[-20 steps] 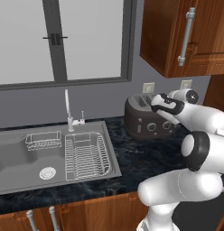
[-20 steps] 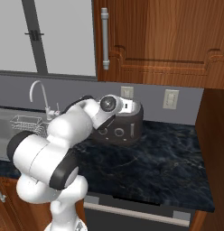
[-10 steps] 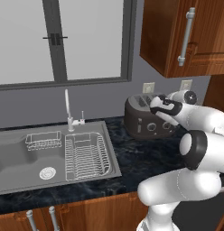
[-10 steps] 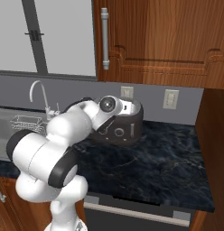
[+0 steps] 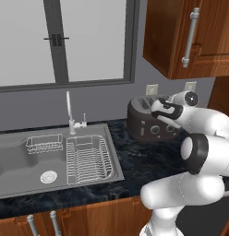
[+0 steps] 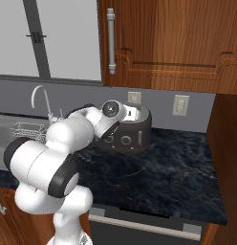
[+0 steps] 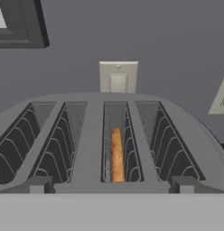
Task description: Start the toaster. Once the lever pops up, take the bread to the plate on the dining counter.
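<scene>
The rounded dark toaster (image 5: 143,125) (image 6: 134,138) stands on the dark worktop against the wall. From the hand view I look down over its top (image 7: 95,149) with four slots; a thin tan slice of bread (image 7: 116,155) sits deep in the third slot from the left. My gripper (image 5: 157,110) (image 6: 131,114) is at the toaster's upper front edge, right above the knobs. Its fingers are hidden, so I cannot tell whether it is open or shut. The plate and the dining counter are out of view.
A steel sink (image 5: 24,159) with a wire dish rack (image 5: 87,159) and a faucet (image 5: 69,113) lies left of the toaster. Wooden wall cabinets (image 6: 168,43) hang above. Bare dark worktop (image 6: 163,174) stretches to the toaster's right. An outlet (image 7: 118,76) is behind it.
The hand has shifted very slightly at the toaster's front edge. Nothing else has moved.
</scene>
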